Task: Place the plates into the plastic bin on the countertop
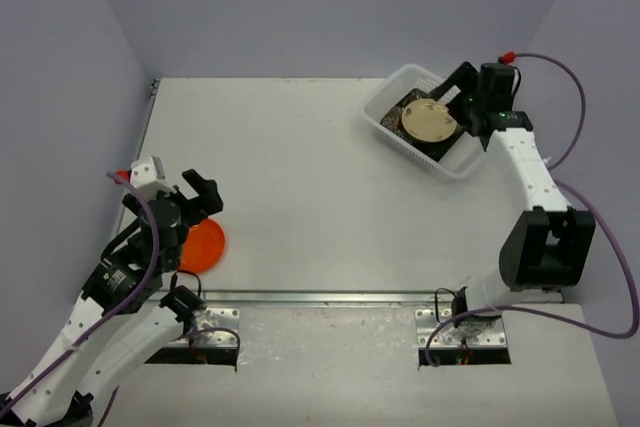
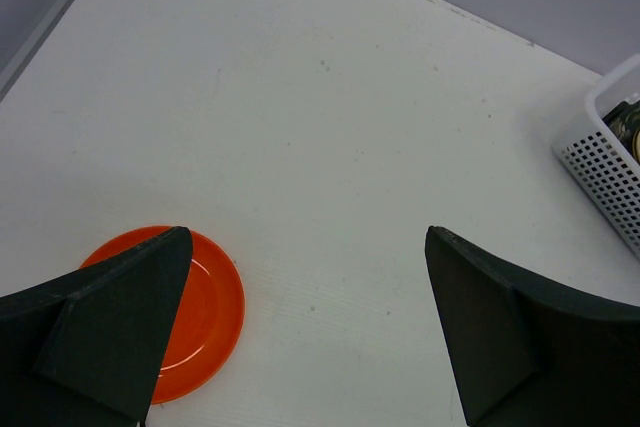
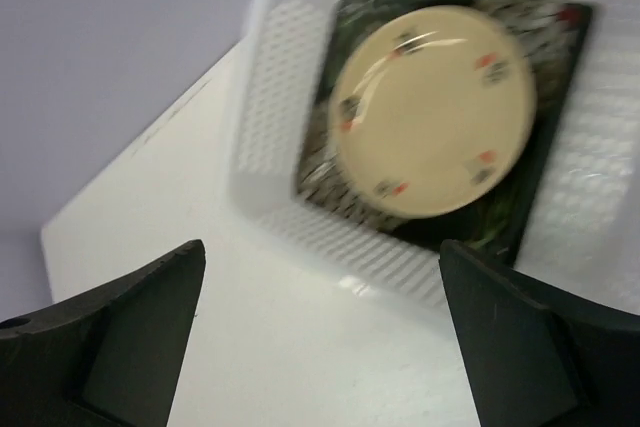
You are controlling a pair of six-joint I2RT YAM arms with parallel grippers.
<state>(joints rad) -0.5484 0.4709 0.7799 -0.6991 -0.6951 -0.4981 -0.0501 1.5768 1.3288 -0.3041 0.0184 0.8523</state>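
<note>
Right pincer (image 3: 322, 257): jaws are standing wide apart w/ nothing btwn them. It is hovering above the plastic bin (image 1: 398, 139) at the far right of the tabletop (image 1: 300, 177).

Bin contents: cream plate (image 3: 432, 112) is lying flat on top of a square black floral plate (image 3: 328, 175). Stacking flat is keeping the load low and inside the rim. Anything further beneath cannot be told.

Left pincer (image 2: 308, 237): jaws are also standing fully apart, holding nothing. It is hanging just beside the orange plate (image 2: 205, 307), pointing out over the tabletop.

Orange plate is lying flat on the tabletop near the front left edge, well apart from the bin, on the left arm's side.

Assessment: task is running unfinished. Orange plate is looking like the next pick, prob. by the right arm. Risk: a thin rim flat on the surface is giving the fingers little to bite.
</note>
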